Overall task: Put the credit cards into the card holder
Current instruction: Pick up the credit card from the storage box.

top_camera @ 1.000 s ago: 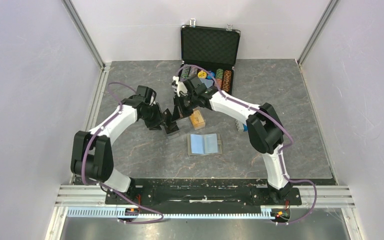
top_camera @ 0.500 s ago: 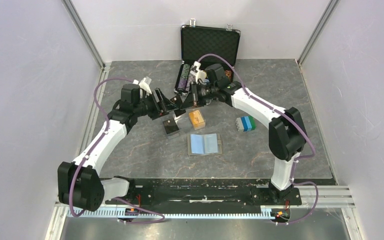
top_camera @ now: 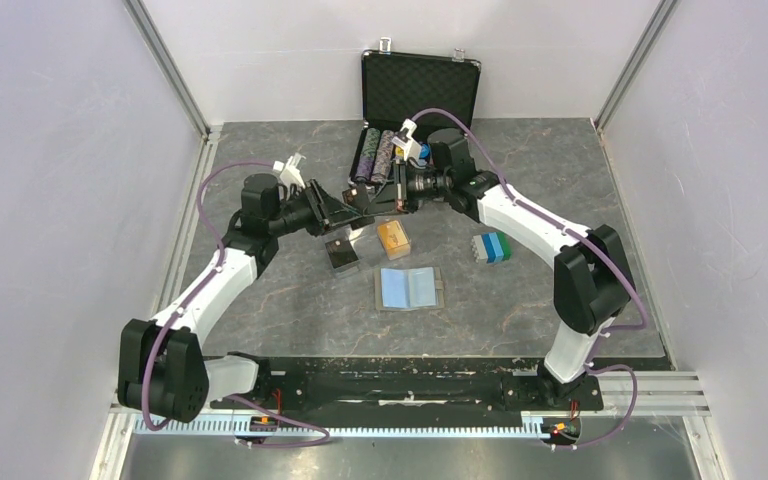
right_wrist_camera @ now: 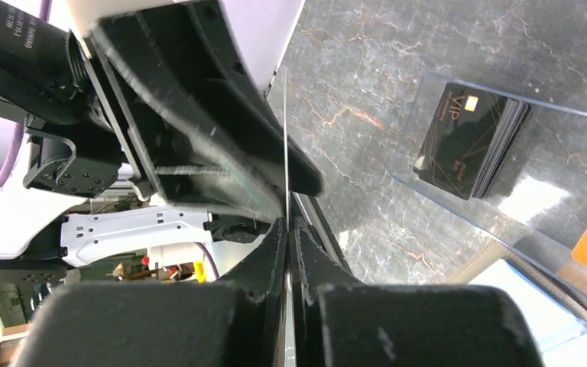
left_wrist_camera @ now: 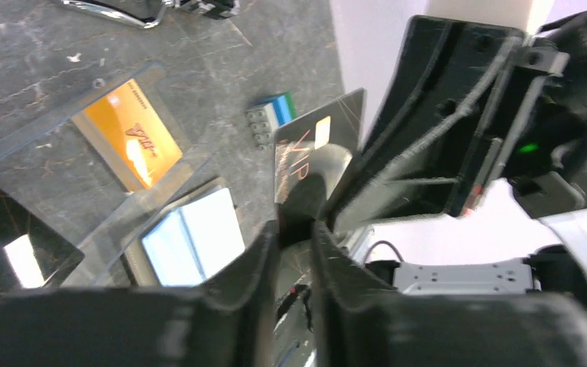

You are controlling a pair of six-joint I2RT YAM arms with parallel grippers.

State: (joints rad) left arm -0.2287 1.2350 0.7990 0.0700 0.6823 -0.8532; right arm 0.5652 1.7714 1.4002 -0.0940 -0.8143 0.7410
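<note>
**A:** Where's the card now?

**B:** One black card (left_wrist_camera: 317, 153) is up in the air over the far half of the bench, just in front of the chip case (top_camera: 420, 90) at the far edge. My right jaws are clenched flat on one edge of it. My left jaws are nearly together at another edge, and I cannot tell whether they bite.

**A:** What could go wrong?

**B:** If my right lets go before my left truly grips, the glossy card drops, probably among the clear trays with the black stack (top_camera: 341, 253) and orange cards (top_camera: 393, 238). If both are holding while my arms pull apart, it bends or twists out.

**A:** And the card holder?

**B:** The card holder (top_camera: 410, 288) lies open, blue lining up, mid-bench toward the near edge. Nothing pins it, so a one-handed push could slide it.
</note>
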